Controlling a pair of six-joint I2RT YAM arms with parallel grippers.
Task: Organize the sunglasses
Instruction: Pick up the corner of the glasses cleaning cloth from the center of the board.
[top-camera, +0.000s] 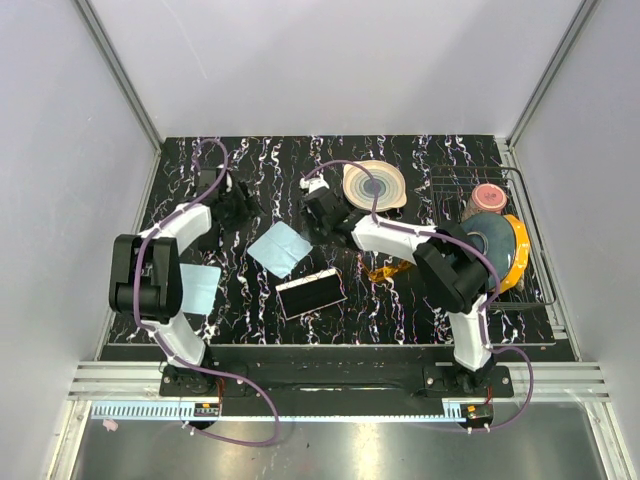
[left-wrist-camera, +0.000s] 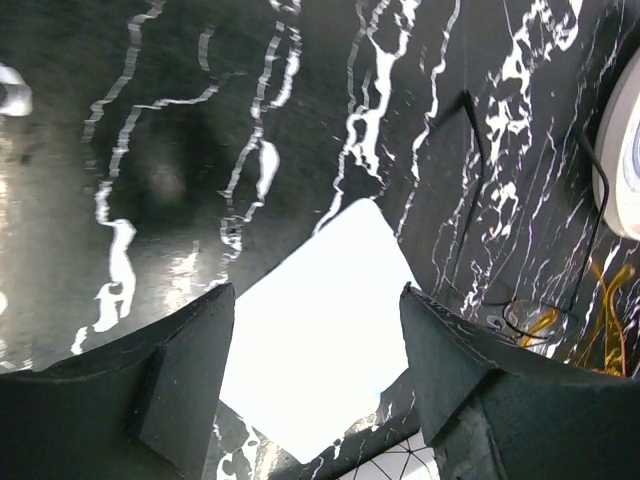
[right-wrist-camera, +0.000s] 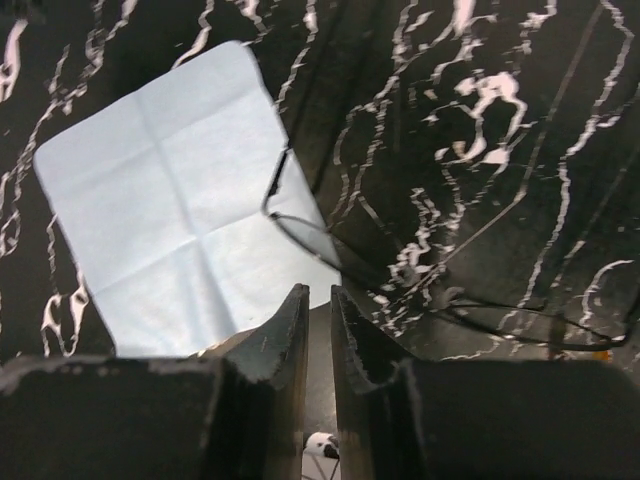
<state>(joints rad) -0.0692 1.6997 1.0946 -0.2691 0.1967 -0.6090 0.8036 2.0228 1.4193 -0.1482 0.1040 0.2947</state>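
Observation:
The sunglasses (top-camera: 388, 270), with amber lenses and thin black arms, lie on the black marbled table partly under my right forearm. Their amber lenses show at the right edge of the left wrist view (left-wrist-camera: 608, 310). My right gripper (top-camera: 322, 212) hangs left of them near a light blue cloth (top-camera: 280, 248). Its jaws are almost together with nothing between them (right-wrist-camera: 315, 292). My left gripper (top-camera: 236, 204) is open and empty at the back left, and the cloth (left-wrist-camera: 320, 330) shows between its fingers (left-wrist-camera: 318, 295). A white patterned case (top-camera: 310, 293) with a black inside lies in front of the cloth.
A thin dark arm of the sunglasses reaches over the cloth's edge (right-wrist-camera: 170, 220). A second blue cloth (top-camera: 200, 288) lies under my left arm. A patterned plate (top-camera: 374, 185) sits at the back. A wire dish rack (top-camera: 530, 240) with crockery stands at the right.

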